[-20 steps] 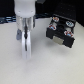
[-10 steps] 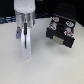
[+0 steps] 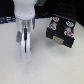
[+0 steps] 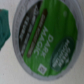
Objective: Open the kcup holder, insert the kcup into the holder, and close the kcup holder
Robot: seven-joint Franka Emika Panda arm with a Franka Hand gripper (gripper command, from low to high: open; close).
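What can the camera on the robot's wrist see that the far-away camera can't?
Only the wrist view shows the kcup close up, with its green top and white lettering. Only the exterior view shows the kcup holder, its round slots visible, and the white arm with its gripper pointing down at the table. Both show that pale table.

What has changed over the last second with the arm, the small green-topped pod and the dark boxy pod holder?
Very little. The white arm's gripper has moved a little lower over the pale table. The dark grey-black kcup holder sits unmoved at the exterior view's right. The wrist view shows the green foil top of the kcup close below; whether it is gripped is unclear.
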